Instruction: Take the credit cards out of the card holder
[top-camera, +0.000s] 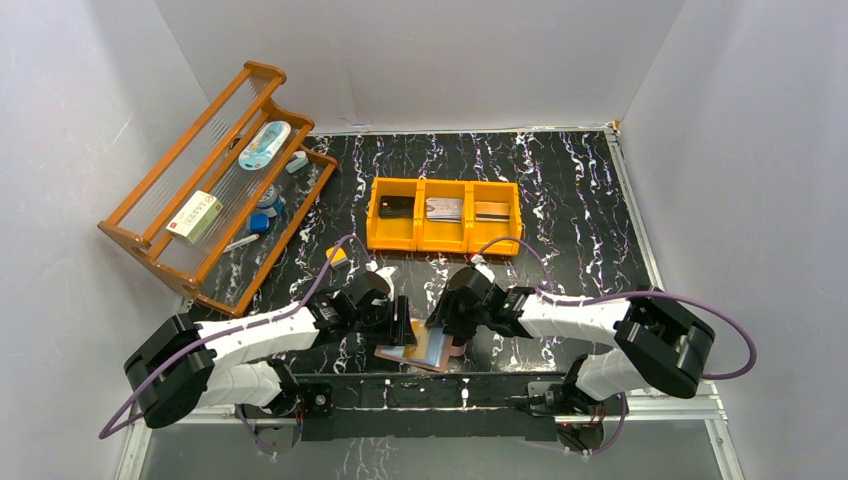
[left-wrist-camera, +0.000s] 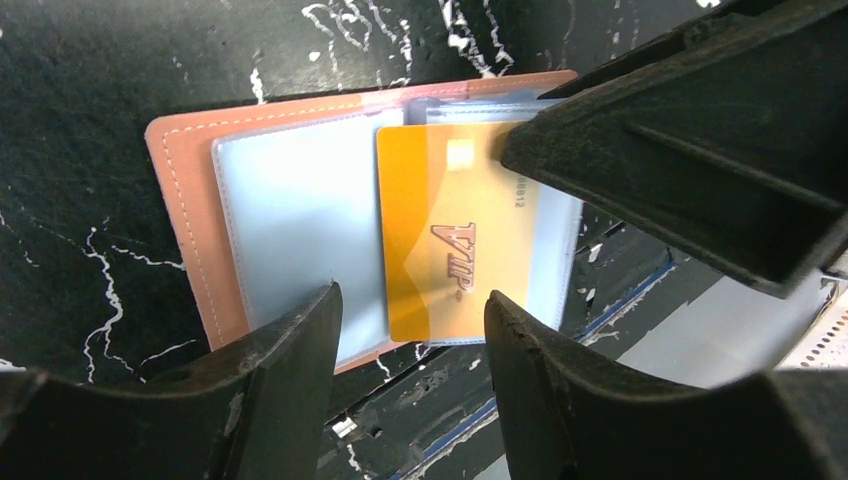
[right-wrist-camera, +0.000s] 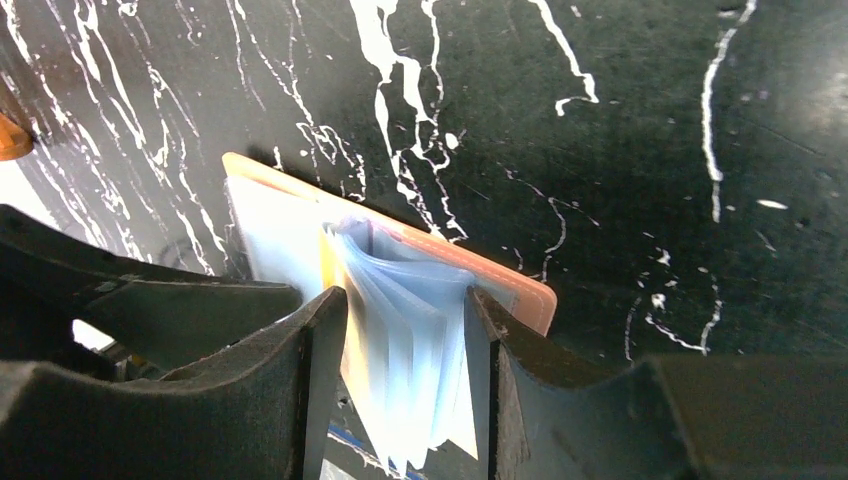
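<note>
You see a black desk with white veins like marble. In the middle of the left wrist view, the card holder is salmon-pink outside with a pale stitch line along its edge, and its lining is pale blue. The credit card on it is yellow-orange with brownish "VIP" letters. The left end effector and the right end effector are black. In the top view, the tray at upper centre is orange, and the rack at upper left is brown-orange.

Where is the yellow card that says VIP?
In the left wrist view the yellow VIP card sits on the right-hand page of the open card holder, which lies between the left gripper and the right gripper.
</note>
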